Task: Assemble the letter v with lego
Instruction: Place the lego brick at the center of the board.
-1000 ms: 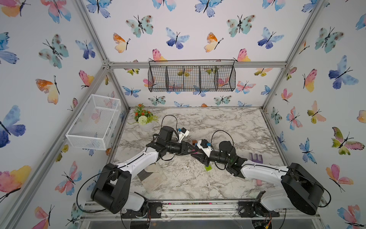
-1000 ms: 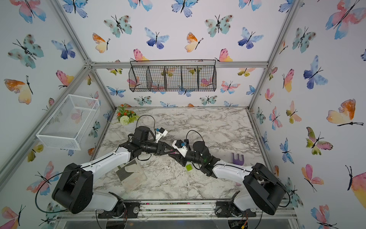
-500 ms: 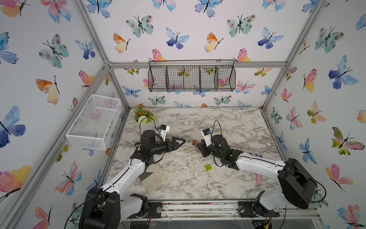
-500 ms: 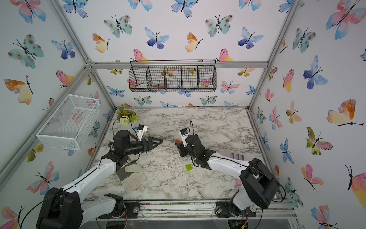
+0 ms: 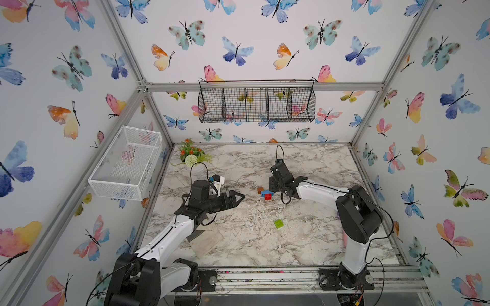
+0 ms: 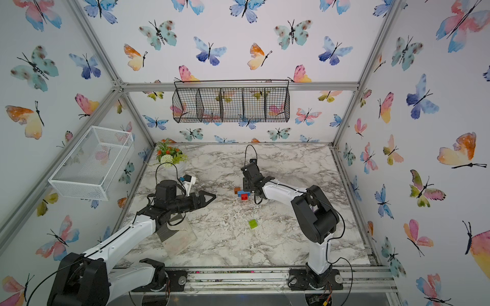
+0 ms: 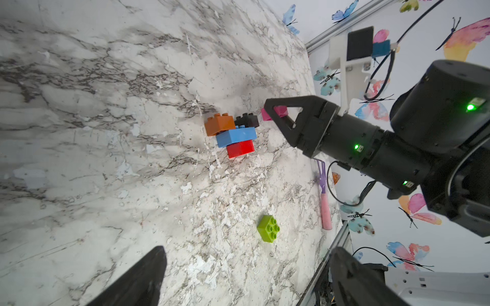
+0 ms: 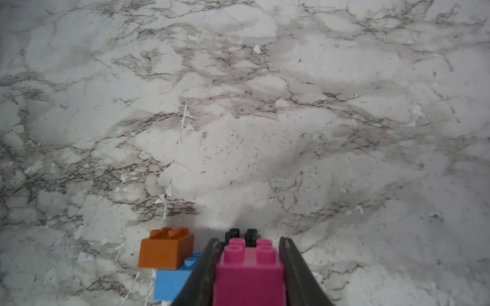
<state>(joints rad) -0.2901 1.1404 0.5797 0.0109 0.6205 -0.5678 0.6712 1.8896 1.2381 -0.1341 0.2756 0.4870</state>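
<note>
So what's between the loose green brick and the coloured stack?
Nothing but bare, scuffed marble table between the lime-green brick and the brick stack; the left wrist view shows it clearest.

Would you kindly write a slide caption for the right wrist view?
Right gripper holds pink brick beside orange brick, black brick and blue brick on marble table.

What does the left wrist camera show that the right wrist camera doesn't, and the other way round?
Left wrist only: the red brick, a loose green brick, and a rake near the table's edge. Right wrist only: both fingers of the right end effector clamping the sides of the pink brick. Shared: the orange brick, blue brick, black brick, the pink brick and the marble table.
</note>
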